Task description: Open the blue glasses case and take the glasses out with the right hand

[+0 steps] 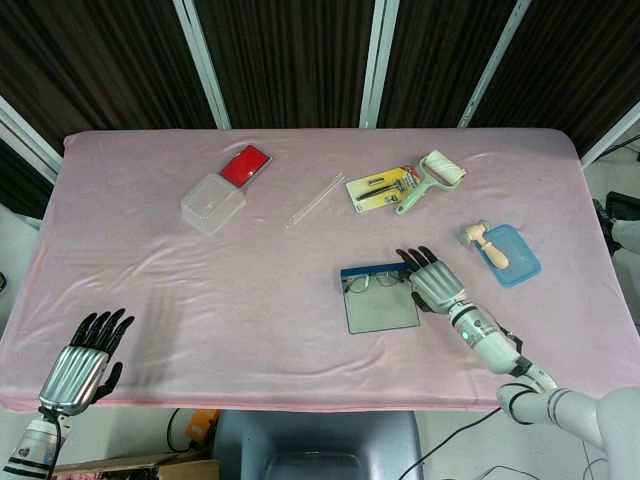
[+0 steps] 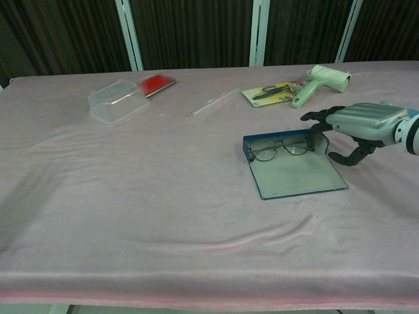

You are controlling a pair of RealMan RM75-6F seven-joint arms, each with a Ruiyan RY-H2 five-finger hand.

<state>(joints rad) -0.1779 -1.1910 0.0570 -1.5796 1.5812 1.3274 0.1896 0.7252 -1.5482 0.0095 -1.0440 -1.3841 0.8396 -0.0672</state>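
Note:
The blue glasses case (image 1: 380,308) lies open on the pink cloth, its lid flat toward the front edge and its blue tray (image 2: 275,139) on the far side. The glasses (image 1: 375,281) rest in the tray, lenses visible (image 2: 281,148). My right hand (image 1: 432,280) sits just right of the case; its fingers (image 2: 319,117) are spread and reach to the tray's right end, with the thumb curled below. It holds nothing. My left hand (image 1: 80,360) hovers at the front left corner, fingers apart and empty; the chest view does not show it.
A clear plastic box (image 1: 212,203) and a red item (image 1: 245,165) lie at the far left. A clear strip (image 1: 316,199), a tool pack (image 1: 380,188) and a mint roller (image 1: 432,176) lie behind the case. A blue tray (image 1: 518,262) with a wooden mallet (image 1: 487,243) is at the right.

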